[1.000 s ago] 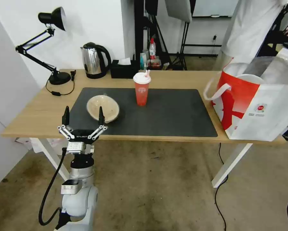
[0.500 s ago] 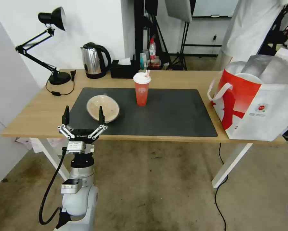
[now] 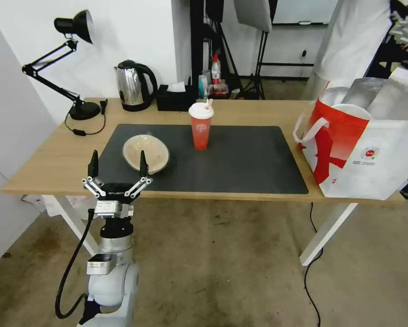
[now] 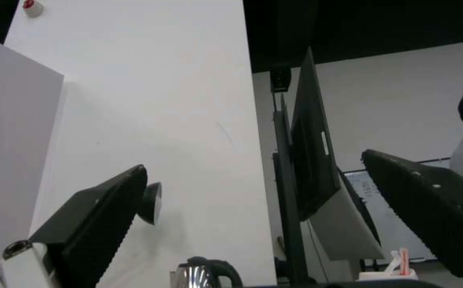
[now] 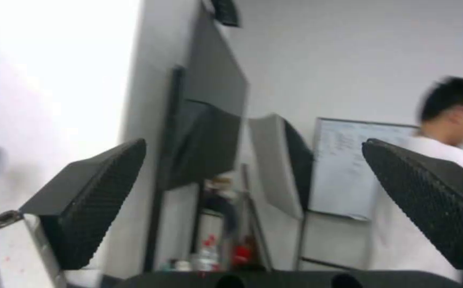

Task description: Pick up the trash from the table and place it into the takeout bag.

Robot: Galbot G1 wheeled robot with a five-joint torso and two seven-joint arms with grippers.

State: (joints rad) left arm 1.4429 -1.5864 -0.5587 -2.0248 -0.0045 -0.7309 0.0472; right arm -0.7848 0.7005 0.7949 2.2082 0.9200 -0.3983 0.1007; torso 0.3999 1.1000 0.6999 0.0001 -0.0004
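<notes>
Your left gripper (image 3: 116,165) is held in front of the near table edge, pointing upward, with its two fingers (image 3: 93,164) spread wide and nothing between them. From the left wrist view you see the same — both dark pads apart, with the wall behind them. Your right gripper (image 5: 253,200) is also released; its pads stand far apart in the right wrist view, and nothing is held there.

On the table (image 3: 49,163) you have the dark grey mat (image 3: 240,163). The shallow beige bowl (image 3: 146,153) sits on the left part of the mat, just behind the left gripper. The red drink cup (image 3: 201,126) stands upright near the mat's far edge, white lid and straw on top, well apart from the bowl. The takeout bag (image 3: 363,145) stands open at the right end of the table, beside the mat — its silver lining is visible. At the far side stand a steel kettle (image 3: 132,85), a black tissue box (image 3: 174,97) and a desk lamp (image 3: 72,68).
</notes>
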